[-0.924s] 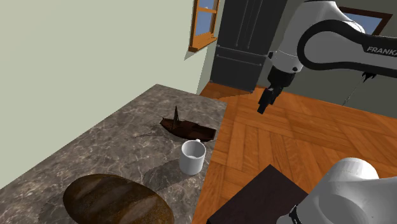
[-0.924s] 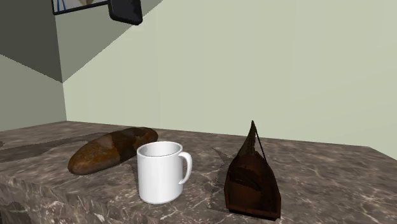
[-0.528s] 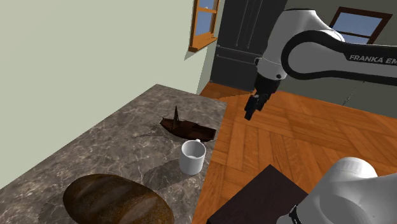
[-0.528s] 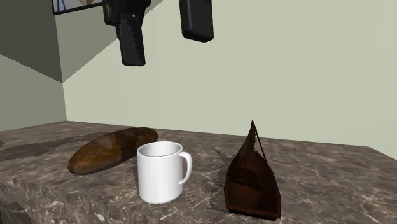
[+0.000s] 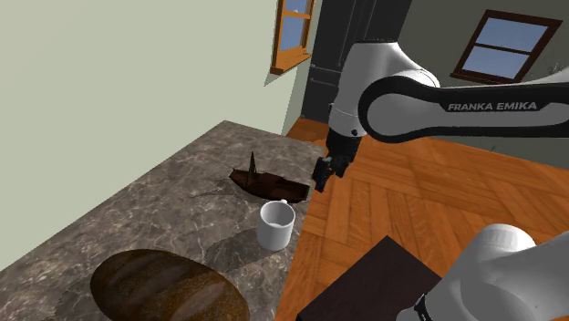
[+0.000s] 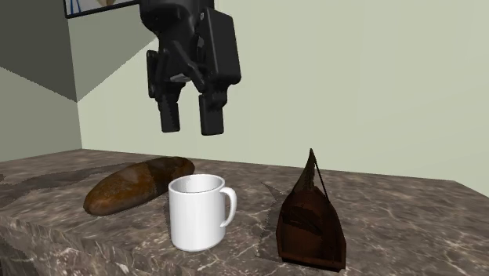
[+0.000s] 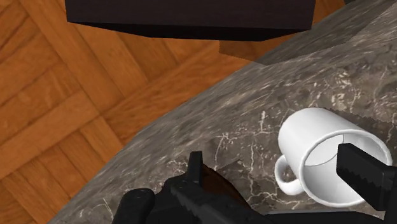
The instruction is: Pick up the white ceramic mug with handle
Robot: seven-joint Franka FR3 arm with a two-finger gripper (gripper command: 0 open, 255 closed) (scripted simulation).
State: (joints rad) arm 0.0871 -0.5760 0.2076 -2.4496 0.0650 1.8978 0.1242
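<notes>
A white mug point(image 5: 276, 224) with a handle stands upright near the marble counter's point(image 5: 173, 205) floor-side edge. In the second exterior view the mug point(image 6: 199, 212) has its handle turned to that view's right. My black gripper point(image 6: 190, 119) hangs open above it, well clear of the rim, with nothing between the fingers. In the shoulder view the gripper point(image 5: 323, 175) is over the counter's edge, up and to the right of the mug. In the wrist view one finger point(image 7: 368, 179) crosses in front of the mug point(image 7: 312, 130), whose open mouth shows.
A dark brown boat-shaped object point(image 6: 312, 216) with an upright spike sits close beside the mug, and a brown bread loaf point(image 6: 137, 184) lies on its other side. The counter point(image 6: 70, 235) drops to a wooden floor point(image 5: 429, 196). The dark stand point(image 5: 369, 283) is at the shoulder view's lower right.
The arm has swung from over the wooden floor towards the counter and come down. The open gripper now hangs over the mug; the mug has not moved.
</notes>
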